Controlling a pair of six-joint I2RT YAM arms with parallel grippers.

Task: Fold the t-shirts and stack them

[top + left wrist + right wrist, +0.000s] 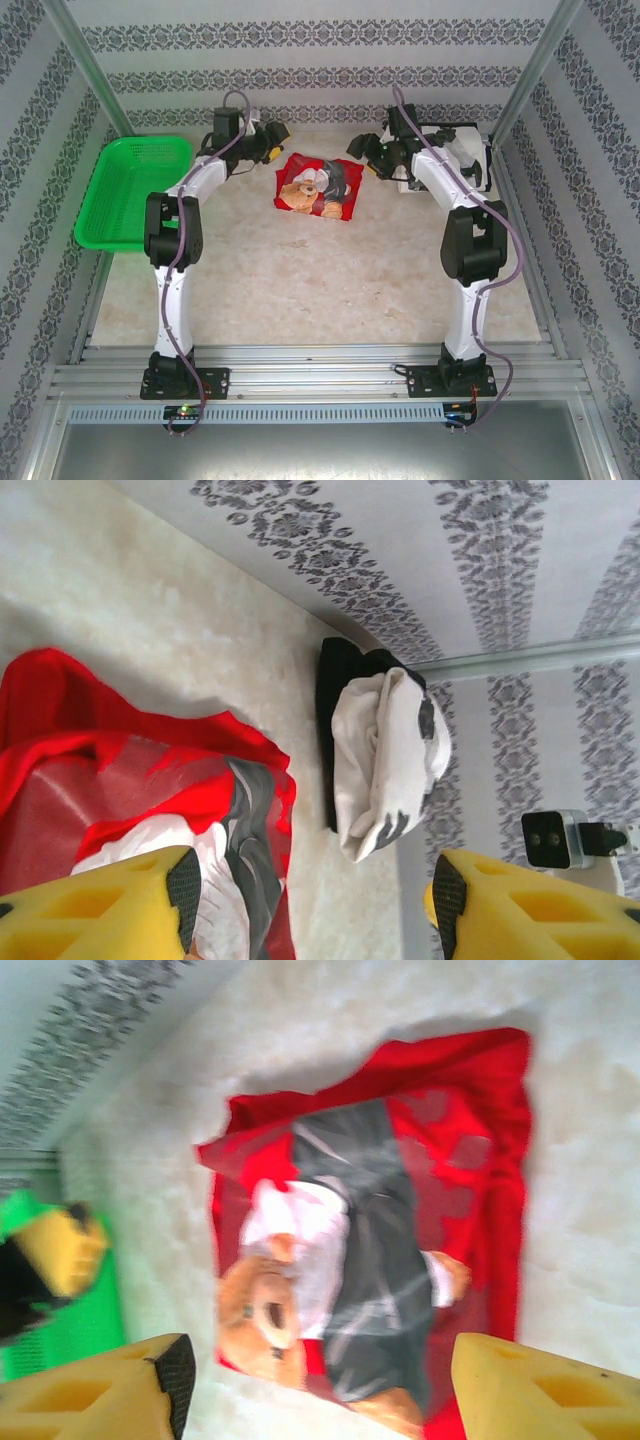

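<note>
Now, both claws stood apart over the far half of the table [300, 280], nothing between the fingers of either.

Red shirt [318, 187]: lay flat, folded to a rough rectangle, bear print face up, toward 12 o'clock from the table centre. One edge was a little rumpled in the left wrist view.

White shirt [452, 150]: folded, with black blotches, at about 2 o'clock from the table centre, against the far right corner. It was partly hidden by the right arm from above. It sat well apart from the red shirt, so the two were not stacked.

Left gripper [268, 145]: at 10 o'clock of the red shirt, just beside its corner. Its yellow fingers [100, 910] were spread wide, and the red cloth lay under the left one. That finger did not touch the cloth.

Right gripper [372, 150]: at 2 o'clock of the red shirt, between it and the white shirt. Its jaws were wide, with the bear print lying below the gap.

Green basket [130, 190]: at 9 to 10 o'clock, on the left edge of the table, standing flat beside the wall.
</note>
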